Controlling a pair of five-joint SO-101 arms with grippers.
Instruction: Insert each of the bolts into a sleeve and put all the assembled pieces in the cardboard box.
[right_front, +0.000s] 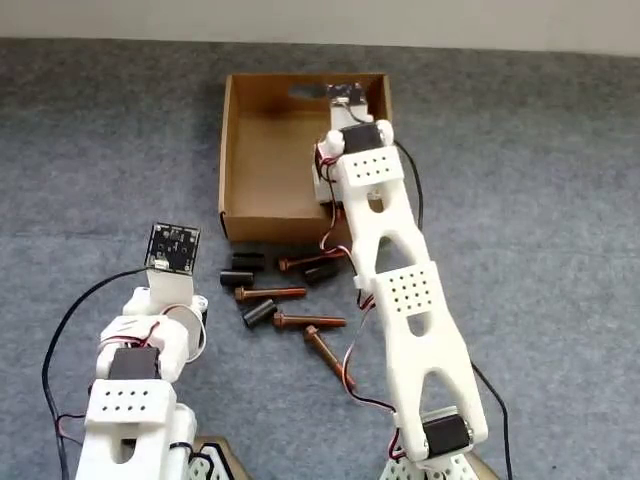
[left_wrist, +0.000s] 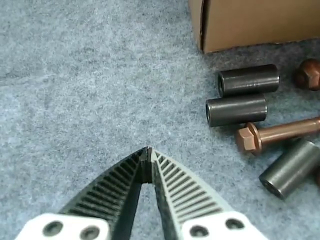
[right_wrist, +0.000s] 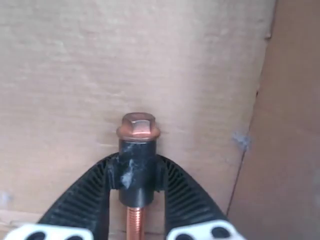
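Right gripper (right_wrist: 136, 172): clamped on a held sleeve (right_wrist: 135, 167), 1 finger on each side. A held bolt (right_wrist: 138, 126) runs through this sleeve; its hex head sits against one end and its threaded tip sticks out of the other end, toward the wrist. The assembled piece is inside the box (right_wrist: 75, 60), over the floor and near a side wall. Contact with the floor: cannot tell. In the high view the right arm (right_front: 400, 290) stretches over the box's near wall.

Left gripper (left_wrist: 148, 150): fingers pressed together at the tips, nothing between them. It is over bare carpet (left_wrist: 75, 75), beside the loose parts and not touching them.

Loose parts lie on the carpet just outside the box's near wall: 4 loose sleeves (right_front: 247, 259) and 4 loose bolts (right_front: 272, 293), mixed together, all on their sides.
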